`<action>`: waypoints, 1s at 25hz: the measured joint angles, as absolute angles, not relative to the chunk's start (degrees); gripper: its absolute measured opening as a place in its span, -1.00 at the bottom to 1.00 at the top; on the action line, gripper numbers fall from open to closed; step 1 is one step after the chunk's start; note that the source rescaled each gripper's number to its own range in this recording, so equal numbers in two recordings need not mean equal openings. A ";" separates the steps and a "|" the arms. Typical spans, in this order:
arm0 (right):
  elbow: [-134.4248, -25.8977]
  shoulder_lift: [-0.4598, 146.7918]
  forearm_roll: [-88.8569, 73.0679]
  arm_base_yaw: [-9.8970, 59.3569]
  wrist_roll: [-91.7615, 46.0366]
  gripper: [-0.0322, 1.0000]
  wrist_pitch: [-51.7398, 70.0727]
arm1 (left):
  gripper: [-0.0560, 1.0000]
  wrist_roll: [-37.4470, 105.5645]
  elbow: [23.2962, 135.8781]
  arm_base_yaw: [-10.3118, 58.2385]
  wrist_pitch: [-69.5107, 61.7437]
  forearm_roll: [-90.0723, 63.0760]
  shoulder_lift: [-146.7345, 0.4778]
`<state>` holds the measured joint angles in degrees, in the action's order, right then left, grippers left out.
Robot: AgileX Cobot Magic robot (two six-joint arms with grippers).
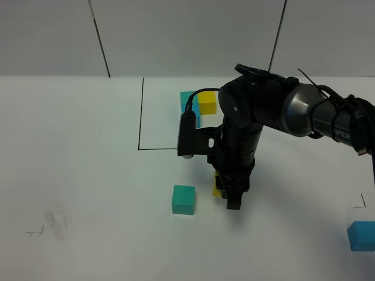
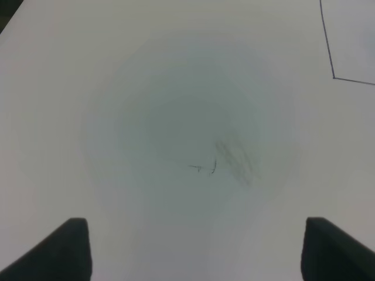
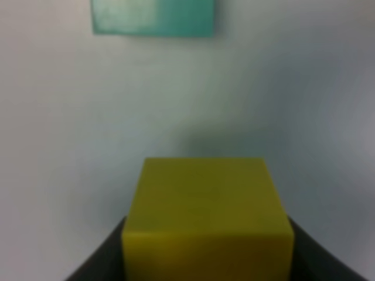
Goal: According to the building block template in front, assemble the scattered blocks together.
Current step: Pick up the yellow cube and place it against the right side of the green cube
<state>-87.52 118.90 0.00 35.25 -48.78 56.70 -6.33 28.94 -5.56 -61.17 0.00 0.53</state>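
The building block template point(image 1: 199, 104), an L of teal, yellow and sky-blue cubes, sits inside the black outline point(image 1: 140, 117) at the back, partly hidden by my right arm. My right gripper point(image 1: 233, 199) reaches down in front of it, shut on the yellow block point(image 1: 217, 186) point(image 3: 208, 216), low over the table. I cannot tell whether the block touches the surface. The teal block point(image 1: 183, 199) point(image 3: 152, 17) lies just left of it, apart. At the far right edge lies the sky-blue block point(image 1: 361, 235). My left gripper point(image 2: 196, 252) is open over bare table, holding nothing.
A faint pencil scuff point(image 1: 53, 225) point(image 2: 228, 158) marks the white table at the front left, under the left gripper. Small black corner marks point(image 1: 363, 202) are drawn near the right edge. A white wall rises behind the table.
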 joint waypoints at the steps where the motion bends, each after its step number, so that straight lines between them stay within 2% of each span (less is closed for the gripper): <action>1: -87.52 119.01 0.00 35.54 -48.35 -0.90 56.49 | 0.23 -6.33 28.94 -5.56 -61.17 0.00 0.53; 8: -87.54 120.64 0.31 37.11 -43.82 -0.90 55.04 | 0.23 -6.33 28.94 -5.56 -61.17 0.00 0.53; 25: -87.28 122.68 0.00 40.56 -43.77 -0.90 52.23 | 0.23 -6.33 28.94 -5.56 -61.17 0.00 0.53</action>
<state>-87.28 122.68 0.00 40.56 -43.77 52.23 -6.33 28.94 -5.56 -61.17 0.00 0.53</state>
